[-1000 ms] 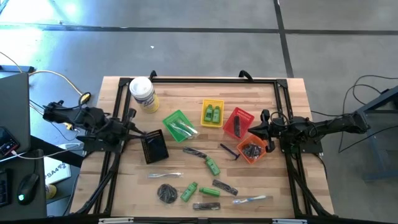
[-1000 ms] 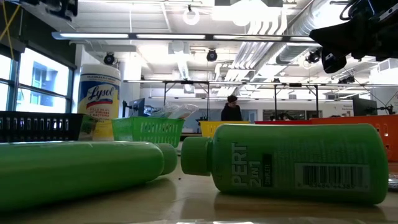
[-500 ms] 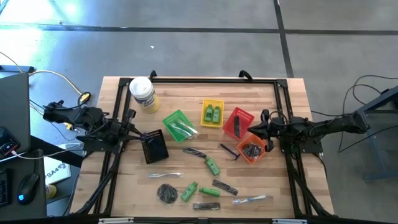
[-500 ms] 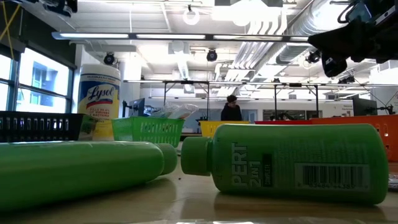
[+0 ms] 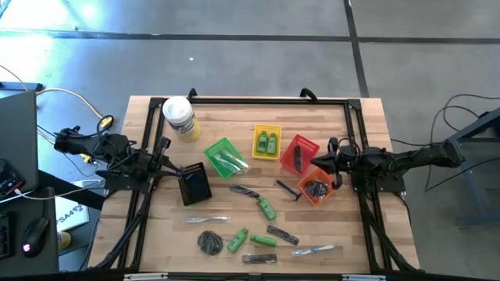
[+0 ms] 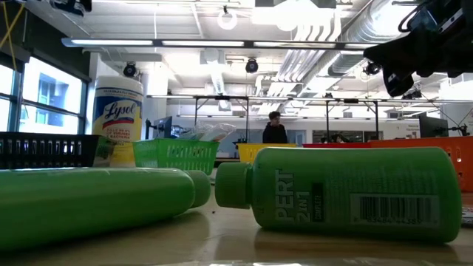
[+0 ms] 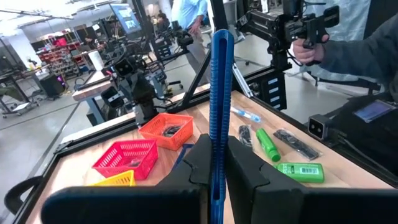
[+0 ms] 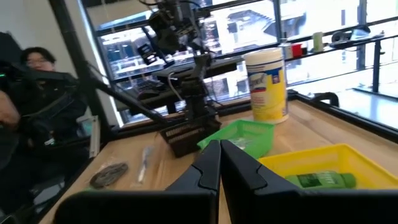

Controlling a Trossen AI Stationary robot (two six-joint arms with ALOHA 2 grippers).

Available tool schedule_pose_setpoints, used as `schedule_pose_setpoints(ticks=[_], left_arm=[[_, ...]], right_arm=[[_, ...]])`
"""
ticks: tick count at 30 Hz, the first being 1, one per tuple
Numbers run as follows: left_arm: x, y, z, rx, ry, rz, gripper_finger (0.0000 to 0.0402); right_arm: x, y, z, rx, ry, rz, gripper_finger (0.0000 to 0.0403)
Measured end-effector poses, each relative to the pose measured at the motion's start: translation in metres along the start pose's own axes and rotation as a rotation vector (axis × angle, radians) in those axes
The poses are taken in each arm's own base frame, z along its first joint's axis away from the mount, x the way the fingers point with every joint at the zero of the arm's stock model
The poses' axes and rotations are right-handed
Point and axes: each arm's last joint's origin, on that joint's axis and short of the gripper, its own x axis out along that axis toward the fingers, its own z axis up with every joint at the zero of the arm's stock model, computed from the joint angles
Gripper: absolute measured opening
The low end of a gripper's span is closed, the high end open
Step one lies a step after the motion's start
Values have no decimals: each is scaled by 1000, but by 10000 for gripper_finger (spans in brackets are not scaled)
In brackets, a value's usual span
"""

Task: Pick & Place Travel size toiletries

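Toiletries lie scattered over the front half of the wooden table [image 5: 367, 109], with a few already sorted into small baskets across its middle. Largest on the surface is a white-lidded wipes canister [image 5: 179, 118] at the back left corner. The two dark arms wait at the table's sides: the left gripper [image 5: 166, 161] sits at the left edge just beside a black basket [image 5: 194, 186], its fingers pressed together on an upright blue stick [image 7: 219, 99]; the right gripper [image 5: 332, 164] rests at the right edge next to the orange basket [image 5: 316, 186], its fingers together with nothing between them.

A green basket [image 5: 223, 156] holds clear-wrapped silvery pieces, a yellow basket [image 5: 266, 141] holds two small green bottles, a red basket [image 5: 299, 152] holds a dark slim item, and the orange one holds dark pieces.

Loose on the table toward the front are a round dark grey disc [image 5: 209, 243], a green bottle [image 5: 237, 240] just beside it, another green bottle [image 5: 267, 208] nearer the middle, a purple-handled razor [image 5: 287, 189] near the orange basket, a clear-wrapped piece [image 5: 207, 220], and a wrapped toothbrush [image 5: 316, 250] close to the front edge. Several dark wrapped sticks lie between these.

In the left wrist view a person's hand [image 7: 306, 46] grips a control handle beyond the table.
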Motion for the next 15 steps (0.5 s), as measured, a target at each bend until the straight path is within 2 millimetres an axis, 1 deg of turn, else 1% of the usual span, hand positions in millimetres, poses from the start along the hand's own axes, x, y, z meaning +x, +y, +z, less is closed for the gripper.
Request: schedule_pose_setpoints(ticks=[5,11,15], left_arm=[[0,0,0,6,-4,-12,15],[0,0,1,8,-18,-8,15],[1,1,5,63,-54,-10,15]], right_arm=[[0,-1,0,10,-7,-37,4],[0,-1,1,21,-17,-42,4],[0,-1,3,53,-44,-36,4]])
